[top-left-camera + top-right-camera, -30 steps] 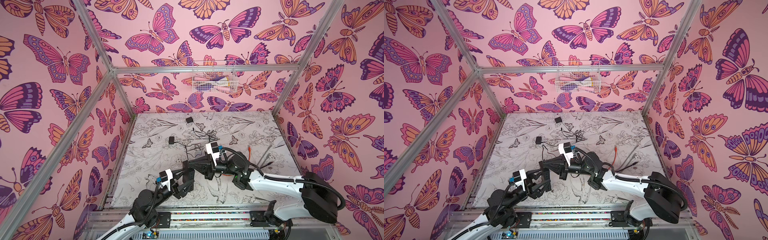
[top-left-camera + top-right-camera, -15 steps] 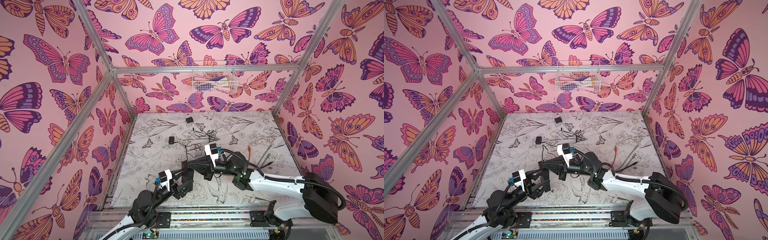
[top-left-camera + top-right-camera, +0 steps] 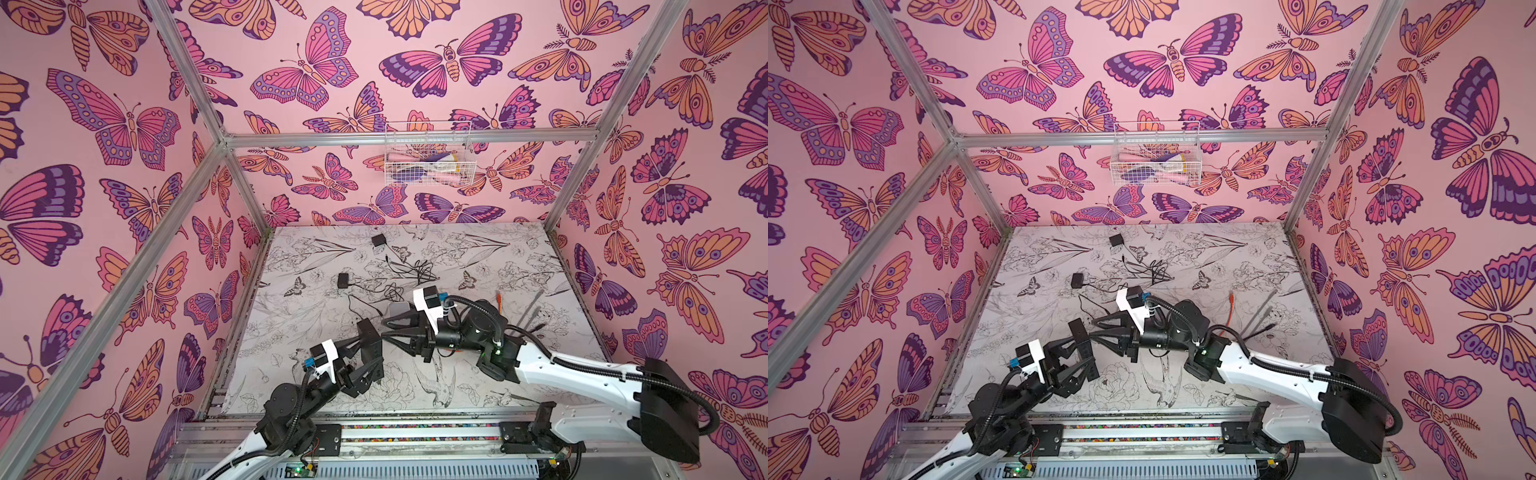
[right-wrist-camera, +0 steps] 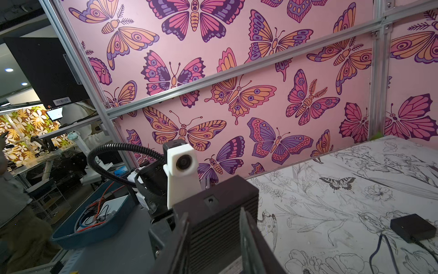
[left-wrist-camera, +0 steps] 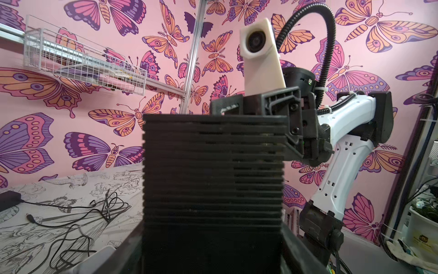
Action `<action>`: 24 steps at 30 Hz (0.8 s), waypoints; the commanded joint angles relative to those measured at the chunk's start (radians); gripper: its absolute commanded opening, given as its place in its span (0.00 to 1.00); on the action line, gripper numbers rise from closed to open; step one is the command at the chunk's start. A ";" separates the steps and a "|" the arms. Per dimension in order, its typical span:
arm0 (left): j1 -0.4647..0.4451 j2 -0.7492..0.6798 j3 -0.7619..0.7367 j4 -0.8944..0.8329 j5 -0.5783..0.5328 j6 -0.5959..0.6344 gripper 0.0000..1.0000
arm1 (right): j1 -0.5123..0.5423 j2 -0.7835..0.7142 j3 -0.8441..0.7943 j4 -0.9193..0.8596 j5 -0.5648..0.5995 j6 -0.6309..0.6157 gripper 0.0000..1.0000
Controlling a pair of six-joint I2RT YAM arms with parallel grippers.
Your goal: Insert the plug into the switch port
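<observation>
Top views: left claw clamps switch; right arm level, right claw (tips apart) beside switch.

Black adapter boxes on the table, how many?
2. One adapter box near the back wall; another nearer the front, left of the cable tangle. The robot arms may hide more.

The right arm and the left arm have glossy white shells between matt black joint housings, with ribbed black cable conduit looped alongside and cinched by white zip ties. Each wrist carries a white wedge-shaped camera housing with a blue connector.
</observation>
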 commanded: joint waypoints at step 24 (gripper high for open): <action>0.006 -0.008 0.234 -0.836 -0.688 -0.209 0.00 | -0.082 0.682 0.770 -1.175 0.456 0.228 0.31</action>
